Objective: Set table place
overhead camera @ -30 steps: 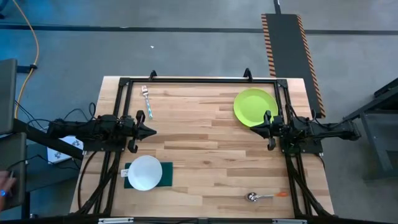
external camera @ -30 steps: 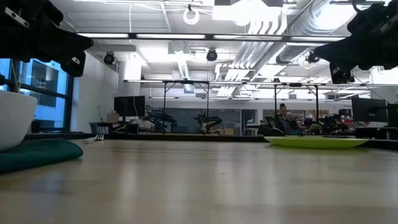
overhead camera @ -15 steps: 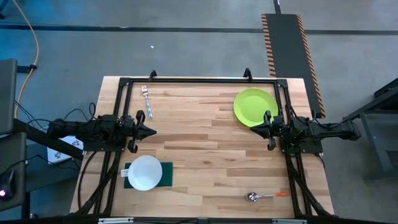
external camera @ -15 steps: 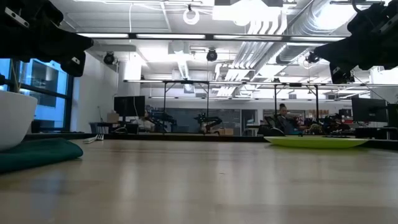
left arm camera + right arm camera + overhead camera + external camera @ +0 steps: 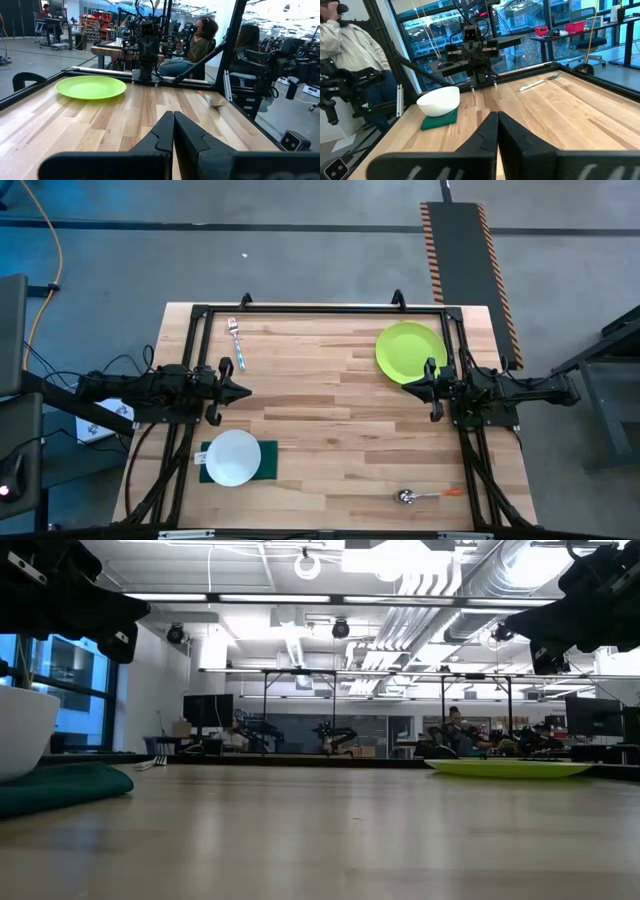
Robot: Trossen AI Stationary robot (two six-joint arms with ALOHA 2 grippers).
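The light wooden table (image 5: 330, 420) bears a lime green plate (image 5: 410, 351) at the far right, a white bowl (image 5: 233, 457) resting on a dark green cloth (image 5: 268, 462) at the near left, a fork (image 5: 236, 342) at the far left and a spoon with an orange handle (image 5: 425, 496) at the near right. My left gripper (image 5: 247, 390) hovers shut and empty at the table's left side, above the wood. My right gripper (image 5: 406, 388) hovers shut and empty at the right side, just near of the plate.
A black frame (image 5: 320, 311) runs along the table's far edge and sides. The middle of the table (image 5: 330, 400) between the two grippers is bare wood. People sit beyond the table in the wrist views (image 5: 200, 42) (image 5: 350, 45).
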